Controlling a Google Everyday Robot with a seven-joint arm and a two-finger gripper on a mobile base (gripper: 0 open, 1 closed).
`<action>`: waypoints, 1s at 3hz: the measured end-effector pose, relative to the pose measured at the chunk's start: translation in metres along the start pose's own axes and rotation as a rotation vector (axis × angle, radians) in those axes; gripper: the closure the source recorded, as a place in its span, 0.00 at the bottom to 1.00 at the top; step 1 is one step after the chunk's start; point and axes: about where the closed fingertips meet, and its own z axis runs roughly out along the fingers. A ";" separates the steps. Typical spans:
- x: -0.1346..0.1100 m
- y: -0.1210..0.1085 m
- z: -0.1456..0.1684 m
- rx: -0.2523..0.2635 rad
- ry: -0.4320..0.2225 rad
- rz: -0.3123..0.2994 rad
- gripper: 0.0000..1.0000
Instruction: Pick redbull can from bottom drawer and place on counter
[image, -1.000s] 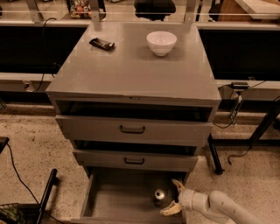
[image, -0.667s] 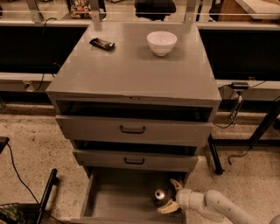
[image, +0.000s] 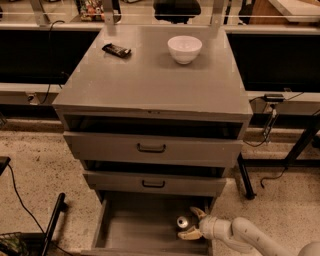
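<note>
The redbull can (image: 183, 222) stands upright in the right part of the open bottom drawer (image: 135, 233); I see mostly its shiny silver top. My gripper (image: 193, 223) reaches in from the lower right, its fingers open, one finger (image: 198, 213) behind the can and one finger (image: 189, 235) in front of it, straddling the can's right side. The counter (image: 150, 75) is the flat grey cabinet top above.
A white bowl (image: 184, 48) and a flat black wrapped bar (image: 116, 50) lie on the counter's far part. Two upper drawers (image: 150, 148) stand slightly open above the bottom one. A black pole (image: 52, 222) and cables lie on the floor at left; table legs stand at right.
My gripper has moved a little left toward the can, so its fingers now sit closer around it. The can has not moved.
</note>
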 end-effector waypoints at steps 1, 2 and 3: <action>0.003 0.000 0.004 -0.005 -0.003 -0.003 0.41; 0.006 0.002 0.006 -0.016 -0.011 -0.004 0.57; 0.005 0.004 0.005 -0.021 -0.037 -0.015 0.67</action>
